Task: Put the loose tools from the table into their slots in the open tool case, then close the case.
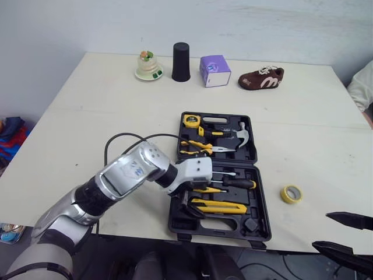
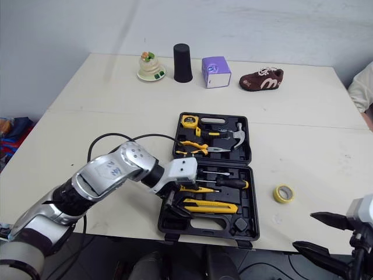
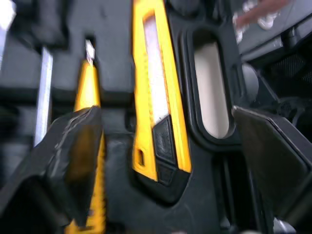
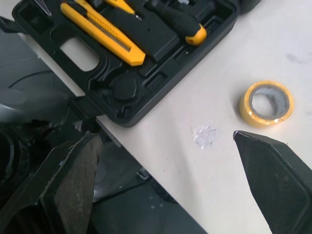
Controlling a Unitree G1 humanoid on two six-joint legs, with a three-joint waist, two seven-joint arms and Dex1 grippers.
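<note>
The black tool case [image 1: 263, 232] lies open near the table's front edge. Its slots hold a tape measure [image 1: 191, 121], a hammer [image 1: 236, 133], pliers [image 1: 198, 147], screwdrivers [image 1: 239, 183] and a yellow utility knife [image 1: 224, 206]. My left gripper [image 1: 187, 204] hovers over the case's near left corner, open. Its fingers straddle the butt end of the utility knife [image 3: 156, 97], which rests in its slot with gaps on both sides. A yellow tape roll [image 1: 291, 193] lies loose on the table right of the case. My right gripper [image 1: 341, 236] stands open at the front right edge, just short of the tape roll [image 4: 266, 103].
Along the far edge stand a small figurine on a dish [image 1: 148, 65], a black cup [image 1: 181, 61], a purple box [image 1: 215, 70] and a brown shoe [image 1: 261, 78]. A black cable [image 1: 116, 140] loops above the table from my left arm. A person's sleeve [image 1: 362, 84] shows at the right.
</note>
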